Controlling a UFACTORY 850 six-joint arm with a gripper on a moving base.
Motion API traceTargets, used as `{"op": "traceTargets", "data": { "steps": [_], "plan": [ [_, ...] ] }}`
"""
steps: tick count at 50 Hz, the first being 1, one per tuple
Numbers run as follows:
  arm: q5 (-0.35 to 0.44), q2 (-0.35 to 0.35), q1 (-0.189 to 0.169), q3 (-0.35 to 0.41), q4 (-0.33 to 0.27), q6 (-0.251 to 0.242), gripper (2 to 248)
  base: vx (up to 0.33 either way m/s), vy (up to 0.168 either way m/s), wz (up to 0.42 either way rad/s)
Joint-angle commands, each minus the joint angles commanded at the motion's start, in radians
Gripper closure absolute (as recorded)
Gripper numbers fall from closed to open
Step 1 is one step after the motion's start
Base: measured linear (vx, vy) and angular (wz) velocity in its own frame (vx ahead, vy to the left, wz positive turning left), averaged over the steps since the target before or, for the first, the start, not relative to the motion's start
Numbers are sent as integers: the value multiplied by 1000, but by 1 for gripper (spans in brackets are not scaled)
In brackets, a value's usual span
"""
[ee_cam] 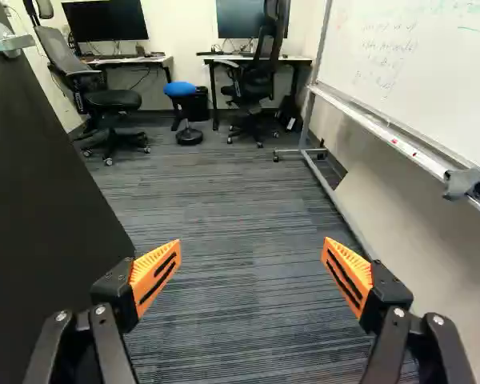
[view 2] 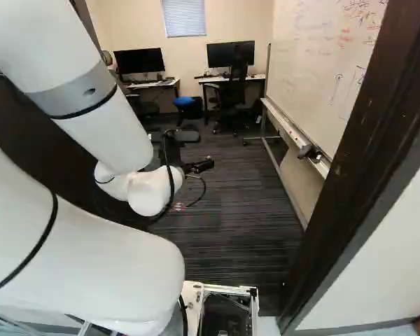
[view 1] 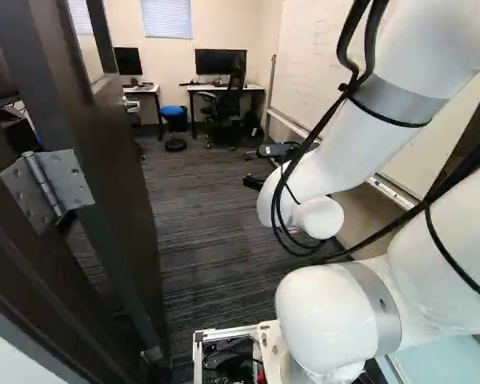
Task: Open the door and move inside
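My gripper (view 2: 198, 166) is stretched out ahead of the arm, over the carpet beyond the doorway. In the wrist view the gripper (ee_cam: 251, 276) is open, its orange pads wide apart with only carpet seen between them. The dark door (view 1: 116, 184) stands swung open along the left of the left base view, its metal hinge (view 1: 48, 188) facing the base and its lever handle (view 1: 130, 105) near the far edge. In the wrist view the door (ee_cam: 40, 208) rises beside the left finger, apart from it. The handle (ee_cam: 10, 42) shows at its top edge.
The dark door frame (view 2: 367, 133) stands right of the base. Inside, a wheeled whiteboard (ee_cam: 432, 72) runs along the right, with its tray (ee_cam: 384, 132) jutting out. Desks with monitors, office chairs (ee_cam: 112, 100) and a blue stool (ee_cam: 186, 90) stand at the far wall, across the carpet (ee_cam: 240, 216).
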Motion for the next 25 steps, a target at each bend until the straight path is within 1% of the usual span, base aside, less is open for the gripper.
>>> {"op": "traceTargets", "data": {
  "steps": [10,18,22,25],
  "plan": [
    [0,0,0,0,0,0,3,215,-22,139],
    [0,0,0,0,0,0,3,204,23,129],
    [0,0,0,0,0,0,3,172,13,84],
    [0,0,0,0,0,0,3,153,-28,-40]
  ]
}}
